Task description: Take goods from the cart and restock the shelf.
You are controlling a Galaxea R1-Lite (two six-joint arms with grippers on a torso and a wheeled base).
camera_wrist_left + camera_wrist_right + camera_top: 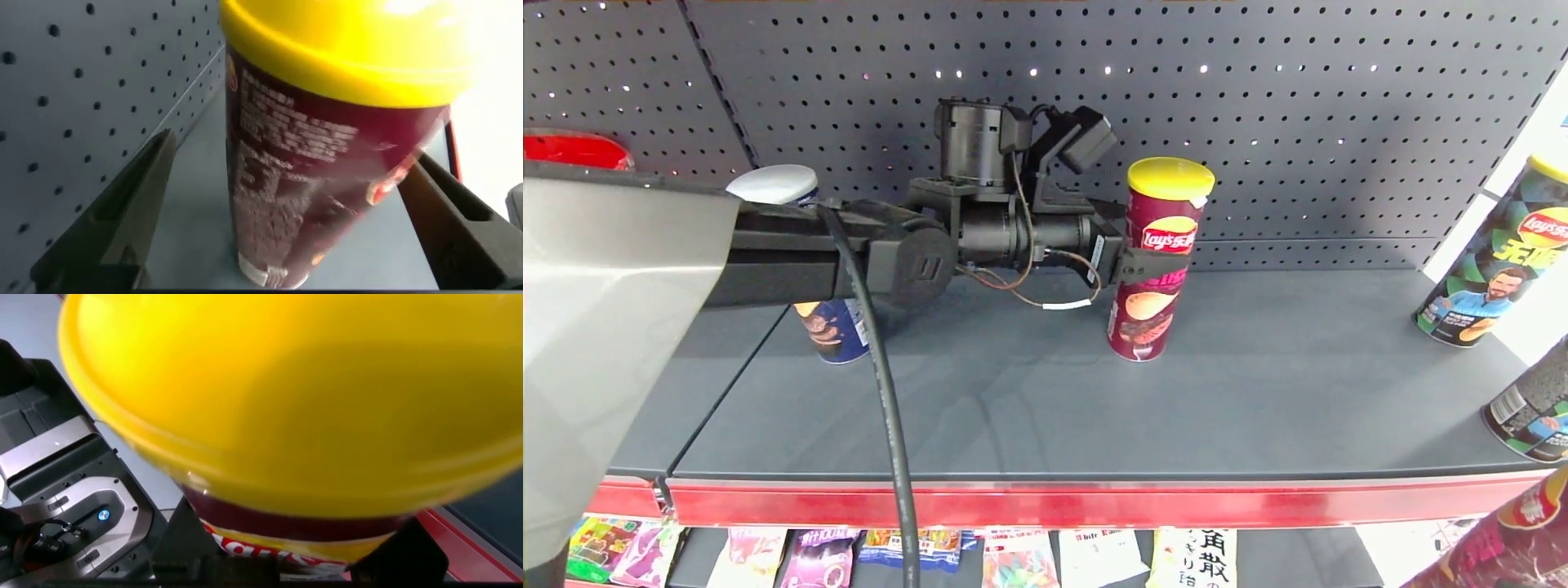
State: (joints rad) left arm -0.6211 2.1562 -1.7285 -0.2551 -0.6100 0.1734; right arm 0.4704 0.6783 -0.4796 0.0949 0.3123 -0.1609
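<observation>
On the shelf (1045,408), the maroon can (1156,237) stands upright, well back from the red front edge and well apart from the blue can (837,327). The left gripper (1150,265) jaws straddle it, open. The right gripper (298,559) jaws clamp a 2nd can (310,416).

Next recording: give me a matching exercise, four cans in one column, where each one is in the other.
1. standing maroon can
2. blue can, white lid
3. green can
4. second maroon can

a. gripped in the right pincer
b. between the open jaws of the left pincer
c. right end of the shelf
d. behind the left arm

Pairs: 1-b, 2-d, 3-c, 4-a
</observation>
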